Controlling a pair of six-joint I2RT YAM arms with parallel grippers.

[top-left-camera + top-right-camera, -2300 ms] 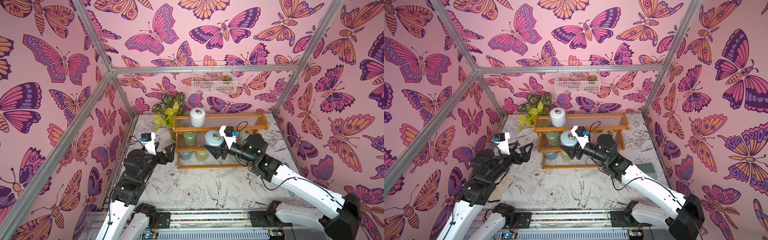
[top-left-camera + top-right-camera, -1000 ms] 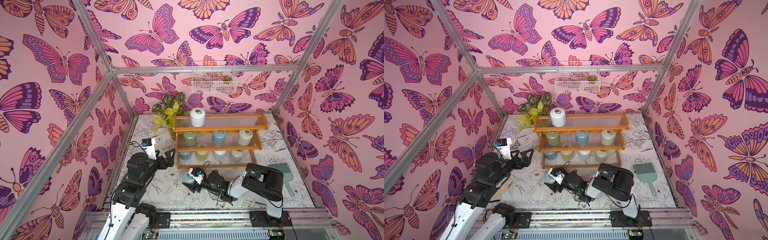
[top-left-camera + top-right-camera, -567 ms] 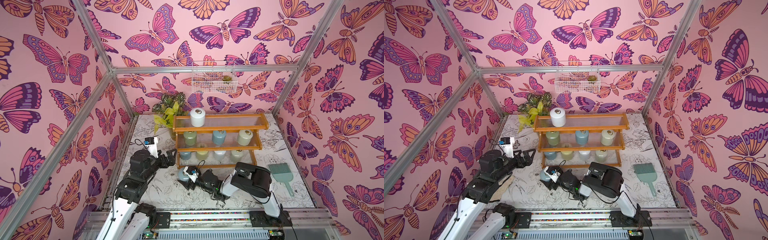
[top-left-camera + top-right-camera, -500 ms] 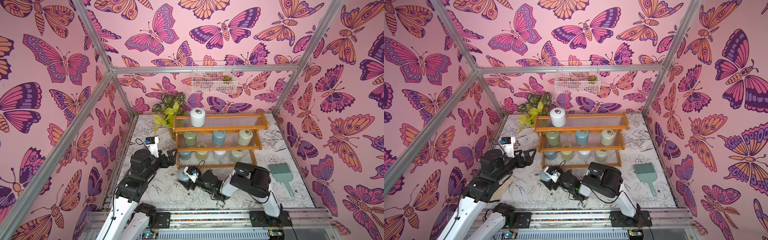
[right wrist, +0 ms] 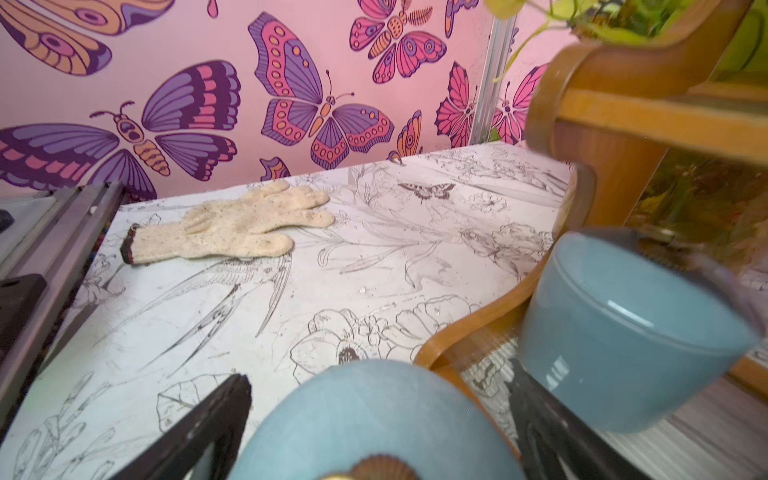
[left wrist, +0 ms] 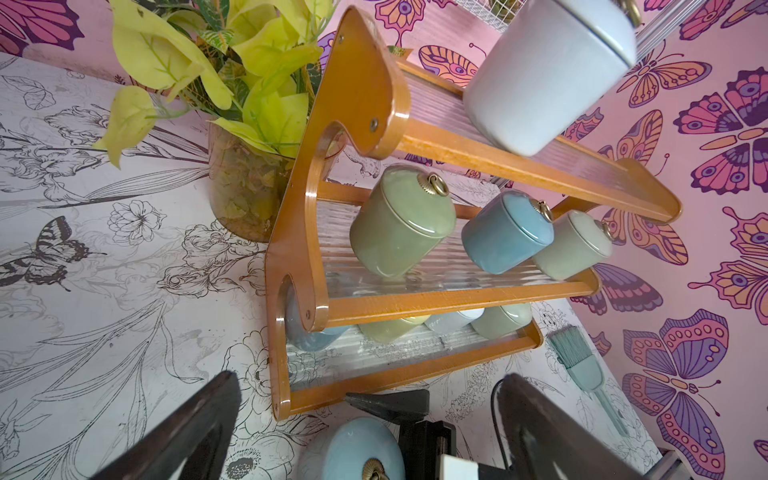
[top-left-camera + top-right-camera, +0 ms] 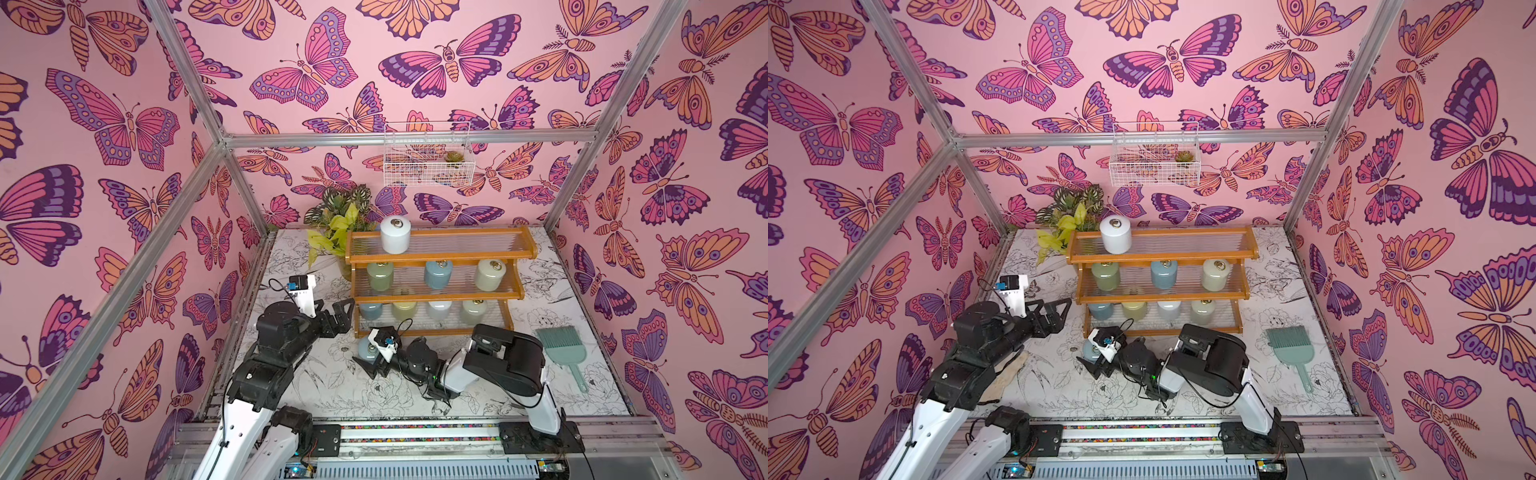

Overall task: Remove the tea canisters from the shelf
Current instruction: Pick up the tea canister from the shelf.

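The four bottom-tier tea canisters (image 7: 438, 309) blur behind the shelf's (image 7: 436, 296) ribbed clear panels. My right wrist camera mount covers part of the pale blue canister (image 7: 1088, 349), which stands on the surface (image 7: 332, 390) just in front of the wooden frame. My right hand (image 7: 370, 356) straddles that glossy jar, fingers spread, not pinching it. My left hand (image 7: 1061, 316) hangs spread and empty near the shelf's end.

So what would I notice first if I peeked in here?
Pink butterfly wallpaper covers the walls. At the back of the table stands an orange-brown shelf holding eight tea canisters on three tiers. A ninth, pale blue canister stands on the table in front, between the open fingers of the right gripper.
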